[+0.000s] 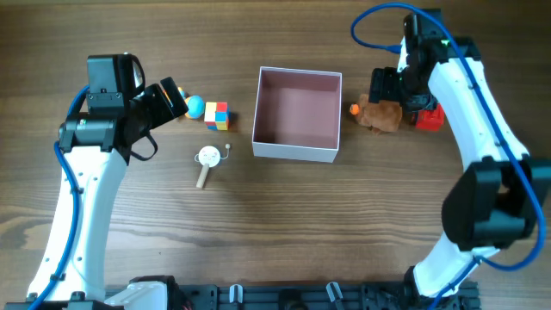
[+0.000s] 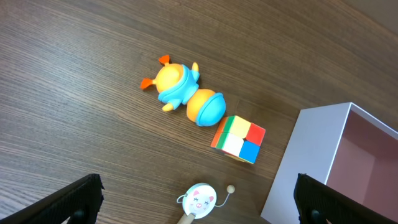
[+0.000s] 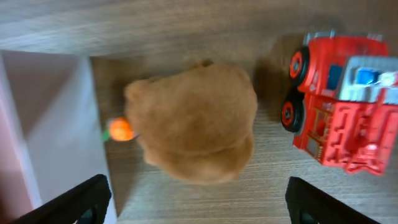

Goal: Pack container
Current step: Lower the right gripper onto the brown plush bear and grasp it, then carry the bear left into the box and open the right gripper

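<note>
"Where's the container (image 1: 294, 151) sitting?"

"Middle of the table (image 1: 284, 232), toward the far edge, open side up, with nothing inside that I can see. It's much the biggest thing there."

"Which arm is nearer a toy?"

"The right one. The right gripper (image 3: 198, 204) hangs over the brown plush toy (image 3: 193, 130), jaws spread wide and holding nothing. The plush lies just beside the container's right wall, so the container is straight to that gripper's left. I'd call it a short carry over the wall."

"Does the plush have a long side?"

"Barely. It's a rounded lump, a bit wider along the line between the fingers."

"Room to come down?"

"Tight, I'd say. The red fire truck (image 3: 342, 106) stands near it, toward the right edge, with a strip of bare wood between them. On the other side there's only a slot between plush and wall, and a small orange piece (image 3: 120, 129) sits in it. A finger could catch the wall."

"And the left arm?"

"The left gripper (image 1: 175, 99) is spread open too, and empty. It's toward the far-left corner, near the colour cube (image 2: 238, 138), the blue-and-orange toy figure (image 2: 183, 93) and the little cat-faced rattle (image 2: 198, 200). All three lie left of the container, clear of it."
</note>
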Robot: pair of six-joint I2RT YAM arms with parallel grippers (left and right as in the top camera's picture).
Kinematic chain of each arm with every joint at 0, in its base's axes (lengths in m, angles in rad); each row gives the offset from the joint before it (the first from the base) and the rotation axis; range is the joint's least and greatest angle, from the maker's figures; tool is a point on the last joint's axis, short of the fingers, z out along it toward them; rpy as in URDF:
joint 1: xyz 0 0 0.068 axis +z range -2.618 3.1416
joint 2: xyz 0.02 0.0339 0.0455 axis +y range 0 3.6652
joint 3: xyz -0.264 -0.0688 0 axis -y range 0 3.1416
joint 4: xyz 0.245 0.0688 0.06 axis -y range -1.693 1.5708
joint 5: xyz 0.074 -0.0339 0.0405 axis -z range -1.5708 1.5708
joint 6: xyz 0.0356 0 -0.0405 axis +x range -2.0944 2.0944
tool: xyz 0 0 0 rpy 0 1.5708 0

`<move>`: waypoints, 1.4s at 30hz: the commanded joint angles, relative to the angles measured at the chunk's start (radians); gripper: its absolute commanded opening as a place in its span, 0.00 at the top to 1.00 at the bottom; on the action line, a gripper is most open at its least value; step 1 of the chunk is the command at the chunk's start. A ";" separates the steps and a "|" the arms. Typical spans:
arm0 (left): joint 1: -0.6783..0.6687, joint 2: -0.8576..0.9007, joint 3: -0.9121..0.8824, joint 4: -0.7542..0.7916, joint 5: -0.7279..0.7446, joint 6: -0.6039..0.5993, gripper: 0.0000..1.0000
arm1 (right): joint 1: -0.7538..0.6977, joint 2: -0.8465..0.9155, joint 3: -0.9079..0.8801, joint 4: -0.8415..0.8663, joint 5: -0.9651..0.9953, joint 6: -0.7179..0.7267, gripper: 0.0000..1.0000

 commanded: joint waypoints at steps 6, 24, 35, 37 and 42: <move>0.005 0.000 0.018 -0.001 0.015 0.016 0.00 | -0.001 0.170 0.013 0.014 -0.018 0.027 0.11; 0.005 0.000 0.018 -0.001 0.015 0.016 0.00 | 0.016 -0.021 0.048 -0.028 -0.031 0.027 0.96; 0.005 0.000 0.018 -0.001 0.015 0.016 0.00 | 0.246 -0.380 0.060 -0.003 -0.039 0.246 0.96; 0.005 0.000 0.018 -0.001 0.015 0.016 0.00 | 0.304 -0.364 0.059 0.002 -0.034 0.291 0.96; 0.005 0.000 0.018 -0.001 0.015 0.016 0.00 | 0.394 -0.245 0.058 0.091 -0.031 0.337 0.96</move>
